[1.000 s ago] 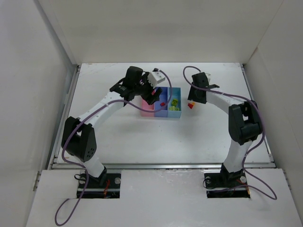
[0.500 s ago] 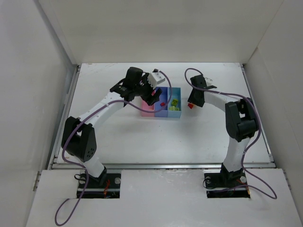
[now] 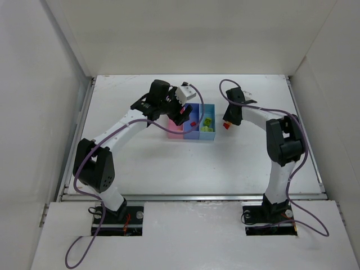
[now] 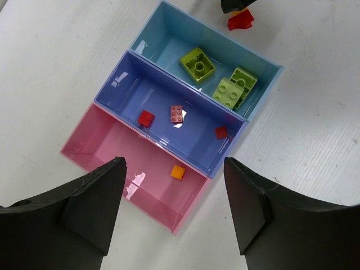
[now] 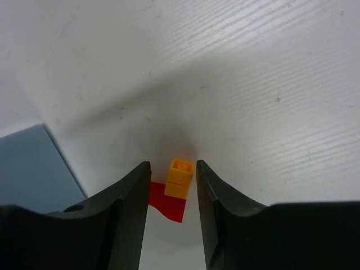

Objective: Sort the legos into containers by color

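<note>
No writing, label, brand, number or sign can be read anywhere, neither on the three joined pink, medium-blue and light-blue plastic bins, the tiny plastic bricks, nor the white surface.

The containers sit mid-bench, nearer the far edge. Legos lie in every compartment. Two touching loose legos lie just right of the containers.

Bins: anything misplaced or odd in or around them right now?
Inside, colours are sorted cleanly. Outside, by the light blue bin, a yellow brick overlaps a red brick between the fingers of the right tool; a grasp may catch both.
</note>
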Robot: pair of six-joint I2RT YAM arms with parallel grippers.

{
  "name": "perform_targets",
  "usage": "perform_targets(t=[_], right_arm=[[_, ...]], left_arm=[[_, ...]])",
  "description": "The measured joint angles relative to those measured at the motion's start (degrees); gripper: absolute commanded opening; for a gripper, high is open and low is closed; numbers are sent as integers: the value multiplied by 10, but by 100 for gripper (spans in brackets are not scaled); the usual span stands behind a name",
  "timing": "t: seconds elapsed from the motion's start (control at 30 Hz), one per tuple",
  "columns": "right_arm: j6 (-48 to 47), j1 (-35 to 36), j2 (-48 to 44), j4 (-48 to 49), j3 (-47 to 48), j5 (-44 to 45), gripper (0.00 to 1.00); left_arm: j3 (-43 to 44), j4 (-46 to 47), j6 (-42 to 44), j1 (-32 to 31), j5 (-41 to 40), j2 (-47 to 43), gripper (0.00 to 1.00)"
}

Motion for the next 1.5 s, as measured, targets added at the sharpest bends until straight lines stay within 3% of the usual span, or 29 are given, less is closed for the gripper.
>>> perform_targets(t=[0.13,0.4,0.7,0.8,0.97,1.13,1.2,1.27,1.37,1.5], right_arm=[[-8,-1,16,-3,19,-8,40],[-26,-12,21,-35,30,-40,40],[-34,-15,21,-56,32,-49,5],[-37,-15,21,-56,32,-49,0],[-43,-15,16,-54,30,-49,0],[-45,-15,-85,-36,-18,-49,0],[-45,-15,-162,-11,-53,-49,0],[-47,-14,-234,18,-79,-52,0],[-57,0,-315,63,-94,-47,0],[-78,57,-359,101,-94,-28,0]], left_arm=[[0,0,0,0,0,0,67],[0,0,0,0,0,0,67],[0,0,0,0,0,0,67],[0,0,1,0,0,0,67],[0,-5,17,0,0,0,67],[5,-35,51,0,20,0,68],[16,-47,59,0,37,0,71],[34,-56,62,0,69,0,80],[69,-54,52,-3,120,0,88],[113,-25,1,-26,155,4,88]])
